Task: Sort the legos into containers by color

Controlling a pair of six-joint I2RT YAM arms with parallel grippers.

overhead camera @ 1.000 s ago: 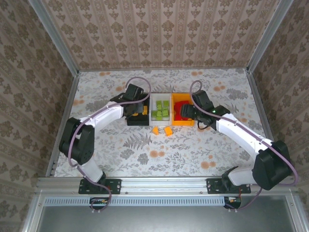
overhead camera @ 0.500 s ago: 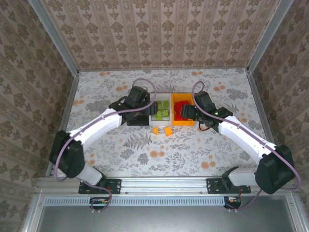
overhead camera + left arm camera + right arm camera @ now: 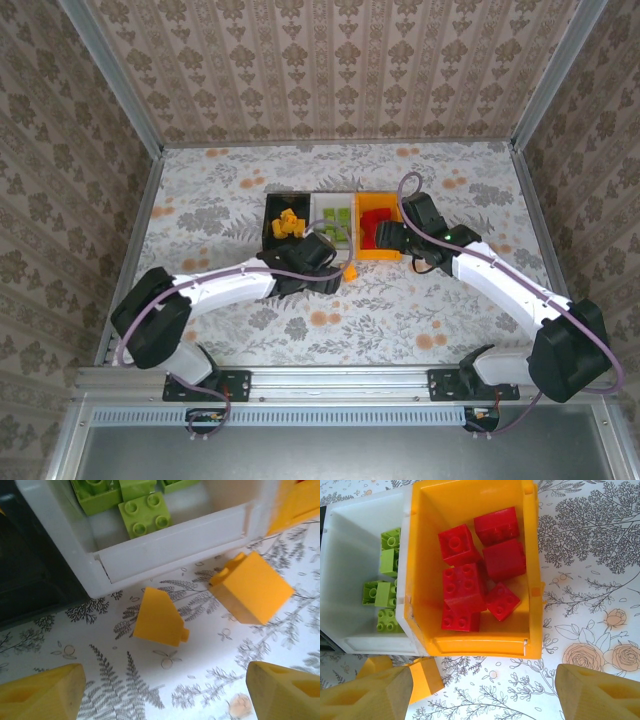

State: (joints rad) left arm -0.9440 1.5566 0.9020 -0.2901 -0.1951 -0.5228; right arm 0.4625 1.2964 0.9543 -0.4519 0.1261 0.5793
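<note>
since a second ago my left arm has swung off the black bin (image 3: 30,575); the left jaws hang spread over the counter (image 3: 200,680), with a glossy sloped yellow lego (image 3: 159,617) just ahead between them, narrow end toward the white bin (image 3: 170,547). right jaws gape before the orange bin (image 3: 480,647).

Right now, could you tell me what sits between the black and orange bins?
The white bin, holding green blocks; the top view shows it.

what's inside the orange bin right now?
Red legos fill the orange bin: six showing, some stacked, no other colour. Whatever lies beneath the stacked ones is covered.
</note>
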